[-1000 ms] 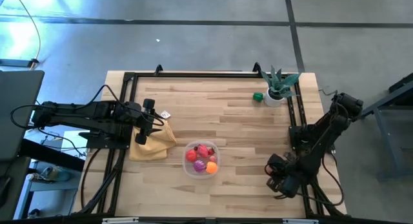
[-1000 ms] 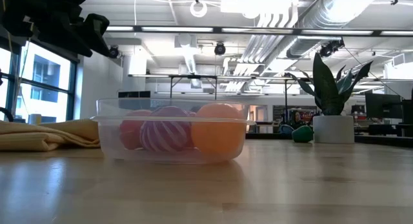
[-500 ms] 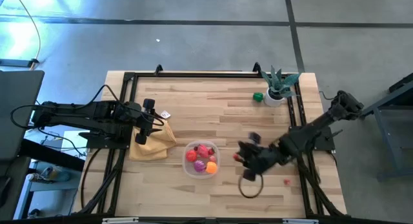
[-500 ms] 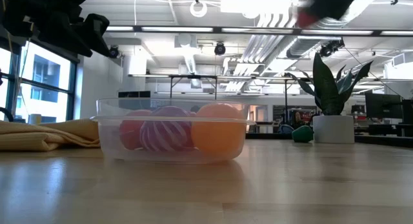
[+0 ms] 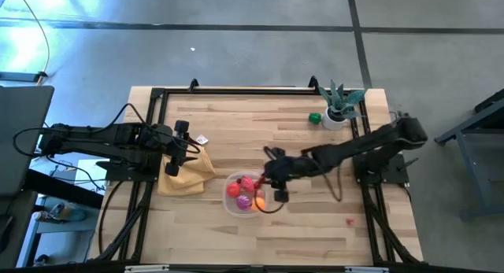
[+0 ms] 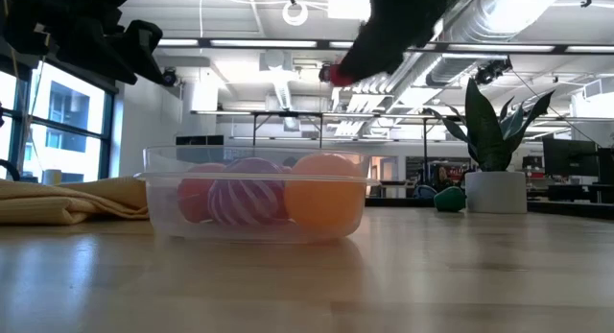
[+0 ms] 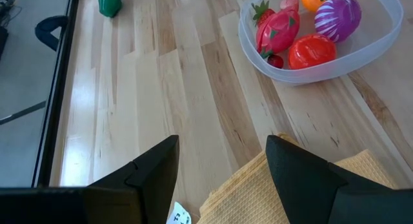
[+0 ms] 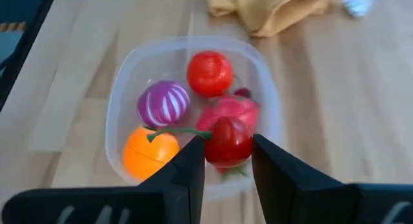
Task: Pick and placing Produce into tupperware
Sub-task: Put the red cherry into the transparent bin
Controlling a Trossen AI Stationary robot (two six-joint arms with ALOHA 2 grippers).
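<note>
The right claw [image 8: 222, 161], gripping a red cherry [image 8: 228, 141] with a green stem, hovers over the tupperware [image 5: 245, 194] near the tabletop's middle, which holds other produce [image 8: 210, 73], while the left claw [image 7: 222, 161], fingers parted, waits over the yellow cloth [image 5: 189, 171] beside it.

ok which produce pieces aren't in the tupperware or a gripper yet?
The small green piece lying on the table beside the potted plant, and a small red one on the table at the right. The others sit in the tupperware, except the red one held in the right gripper above it.
</note>
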